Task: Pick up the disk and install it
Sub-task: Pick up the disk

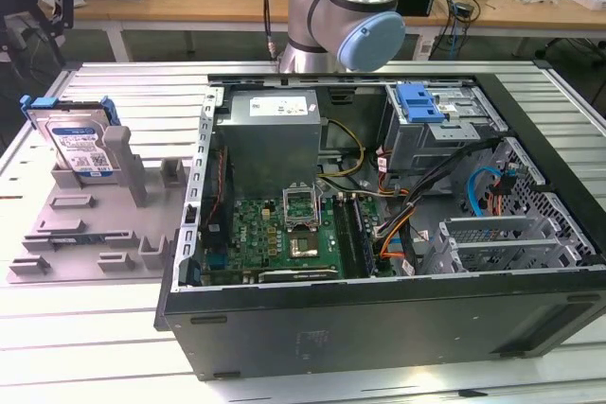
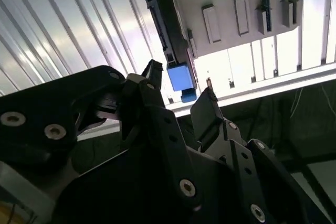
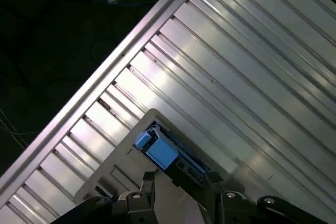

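Disk parked upright in tray; tool spread, empty, no contact.

Disk (image 1: pixel 76 144) stands on edge in grey tray (image 1: pixel 95 219) on counter (image 1: pixel 95 357), at the exterior view's left, beside open PC case (image 1: pixel 379 224). In second wrist view, tool (image 2: pixel 180 85) has jaws spread w/ nothing gripped; disk's upper edge sits in line btwn them, apart from both. Assessment: metal-bodied drive, rigid, fairly heavy for its size, shock-sensitive, so no knocks. Label face looks smooth and may slip. Blue carrier frame is plastic and likely flexes. Rec. grip across the two flat faces near mid of upper edge, not by frame tabs or connector end.
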You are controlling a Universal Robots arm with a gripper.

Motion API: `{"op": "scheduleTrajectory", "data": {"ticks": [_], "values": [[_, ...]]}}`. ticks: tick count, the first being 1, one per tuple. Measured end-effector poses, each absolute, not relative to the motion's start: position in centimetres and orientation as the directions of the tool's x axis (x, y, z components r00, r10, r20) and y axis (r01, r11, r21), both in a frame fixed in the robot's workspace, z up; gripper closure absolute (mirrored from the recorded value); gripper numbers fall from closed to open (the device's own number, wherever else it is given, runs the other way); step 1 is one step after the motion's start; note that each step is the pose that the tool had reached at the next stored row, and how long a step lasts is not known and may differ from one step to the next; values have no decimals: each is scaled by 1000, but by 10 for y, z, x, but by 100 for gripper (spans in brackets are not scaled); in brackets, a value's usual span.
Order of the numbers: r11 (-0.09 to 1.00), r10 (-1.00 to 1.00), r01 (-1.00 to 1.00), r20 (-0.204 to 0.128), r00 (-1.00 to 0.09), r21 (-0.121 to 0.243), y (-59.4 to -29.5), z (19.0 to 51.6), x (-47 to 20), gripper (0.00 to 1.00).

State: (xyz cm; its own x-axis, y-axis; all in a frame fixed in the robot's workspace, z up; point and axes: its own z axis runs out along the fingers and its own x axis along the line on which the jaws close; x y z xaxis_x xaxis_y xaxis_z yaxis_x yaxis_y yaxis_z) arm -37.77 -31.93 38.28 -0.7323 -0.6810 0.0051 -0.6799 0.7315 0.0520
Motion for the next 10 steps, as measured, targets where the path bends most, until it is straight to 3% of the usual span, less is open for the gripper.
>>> {"op": "scheduleTrajectory", "data": {"ticks": [10], "values": [[551, -835, -833, 6, -551, 51, -319, 382, -378, 50]]}}
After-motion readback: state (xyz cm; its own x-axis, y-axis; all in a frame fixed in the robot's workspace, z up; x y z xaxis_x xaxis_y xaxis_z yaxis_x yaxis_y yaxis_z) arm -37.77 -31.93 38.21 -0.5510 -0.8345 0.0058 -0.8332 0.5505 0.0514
